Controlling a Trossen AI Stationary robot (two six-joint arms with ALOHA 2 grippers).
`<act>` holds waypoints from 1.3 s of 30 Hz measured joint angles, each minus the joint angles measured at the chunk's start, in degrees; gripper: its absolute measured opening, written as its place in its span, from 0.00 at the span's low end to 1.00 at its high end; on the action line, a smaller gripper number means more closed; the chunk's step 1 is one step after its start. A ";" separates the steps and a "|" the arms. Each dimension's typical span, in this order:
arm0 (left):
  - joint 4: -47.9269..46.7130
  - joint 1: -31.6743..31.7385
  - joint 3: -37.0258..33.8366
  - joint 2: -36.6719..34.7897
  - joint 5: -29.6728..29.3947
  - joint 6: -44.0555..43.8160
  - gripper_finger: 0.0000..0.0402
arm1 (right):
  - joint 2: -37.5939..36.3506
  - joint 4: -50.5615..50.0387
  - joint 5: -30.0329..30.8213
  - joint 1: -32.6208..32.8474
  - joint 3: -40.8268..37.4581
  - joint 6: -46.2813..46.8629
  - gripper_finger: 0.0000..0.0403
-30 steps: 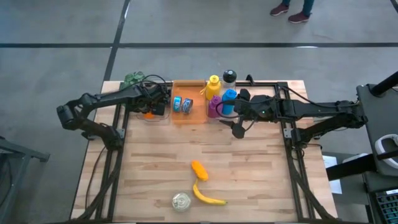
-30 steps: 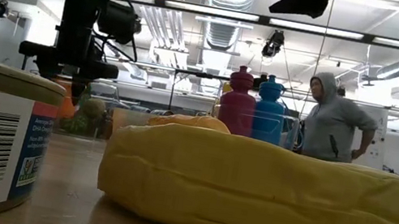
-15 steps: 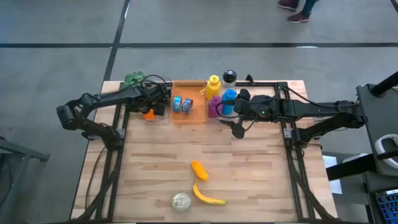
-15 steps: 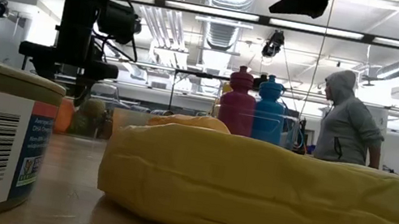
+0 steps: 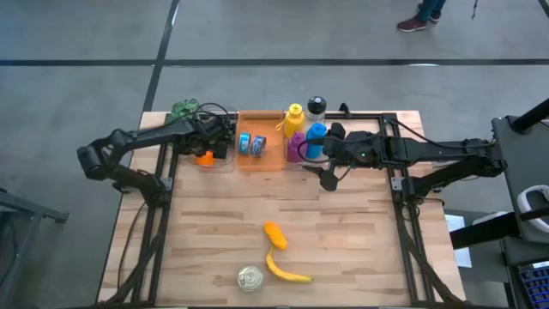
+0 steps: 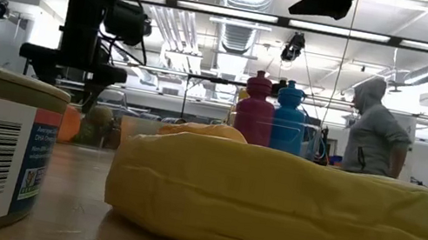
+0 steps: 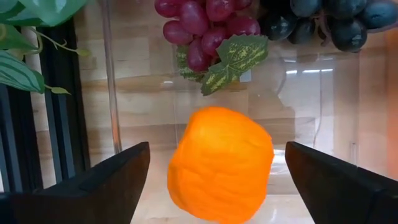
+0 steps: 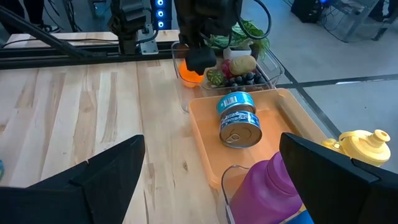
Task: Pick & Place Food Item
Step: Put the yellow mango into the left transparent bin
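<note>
An orange fruit [image 7: 221,165] lies on the floor of a clear container [image 5: 216,160] at the table's far left, beside dark and red grapes [image 7: 205,18]. My left gripper [image 7: 216,152] hangs open just above the container, one finger on either side of the fruit and apart from it; in the high view the fruit [image 5: 205,158] shows right at that gripper [image 5: 211,151]. My right gripper [image 5: 328,177] hovers open near the bottles [image 5: 305,137], over the table's far middle.
An orange tray [image 5: 276,160] with two cans [image 8: 237,118] sits next to the clear container. Several bottles stand to its right. Near the near edge lie a second orange fruit [image 5: 274,234], a banana [image 5: 286,274] and a can [image 5: 250,277]. Bare wood lies between.
The orange fruit, which hung at my left gripper's fingers a second ago, has dropped to the clear container's floor and lies there. My left gripper has let it go and stayed over the container.
</note>
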 joint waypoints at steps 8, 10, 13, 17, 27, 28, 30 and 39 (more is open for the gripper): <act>-0.50 0.00 0.00 -5.44 -0.01 0.14 0.93 | 0.00 0.00 0.01 0.01 -0.02 0.00 0.92; -0.50 0.00 0.00 -7.79 -0.02 0.12 0.92 | 0.00 0.00 0.02 0.01 -0.02 0.00 0.92; -0.52 0.00 0.00 -11.81 0.00 -0.07 0.92 | 0.00 0.00 0.02 0.02 0.00 0.00 0.92; -0.45 -0.22 0.00 -17.51 1.19 -0.03 0.92 | 0.00 0.00 0.02 0.02 0.00 0.00 0.92; 3.23 -10.89 0.00 -26.60 4.27 1.62 0.90 | 0.01 0.00 0.00 0.02 -0.01 0.00 0.92; 4.43 -12.98 0.00 -26.73 4.30 1.57 0.90 | 0.01 -0.01 -0.02 0.02 -0.02 0.00 0.92; 7.36 -17.39 0.00 -26.75 4.31 1.47 0.89 | 0.02 0.00 -0.09 0.04 0.00 0.00 0.92; 21.45 -37.20 0.00 -24.17 4.27 4.58 0.89 | 0.02 -0.05 -0.82 0.17 -0.07 1.60 0.92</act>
